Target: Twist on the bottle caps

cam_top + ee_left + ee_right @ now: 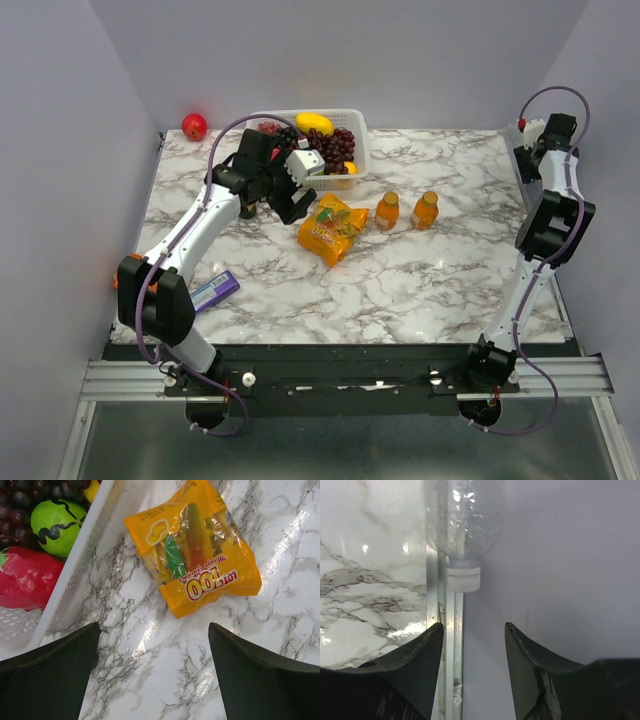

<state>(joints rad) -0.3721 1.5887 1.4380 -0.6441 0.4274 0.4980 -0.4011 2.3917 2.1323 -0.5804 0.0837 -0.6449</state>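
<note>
**Top view.**
- Marble table [400,280].
- Two orange bottles [406,211] stand upright side by side, at 3 o'clock of a yellow snack bag [330,228]. Tops are orange; cap seating cannot be told.
- White basket [352,128] of fruit lies at 12 o'clock of the bag.
- Left gripper [292,207] is just beside the bag at 9 o'clock.
- Right gripper [530,135] is at the table's 2 o'clock corner.
- Purple packet [215,291] lies at the table's 8 o'clock.
- Red apple [194,126] sits past the 11 o'clock corner.

**Left wrist.**
- Fingers spread wide, grasping nothing.
- Snack bag at 12 o'clock.
- Basket wall at 10 o'clock, holding a green fruit [57,525], a red fruit [25,577] and grapes [20,505].

**Right wrist.**
- Fingers parted, nothing between them.
- Clear bottle [465,520] at 12 o'clock, apart from the fingers. It lies along the table's metal edge rail [447,630] against the wall.
- White cap [464,577] at the bottle's near end.
</note>
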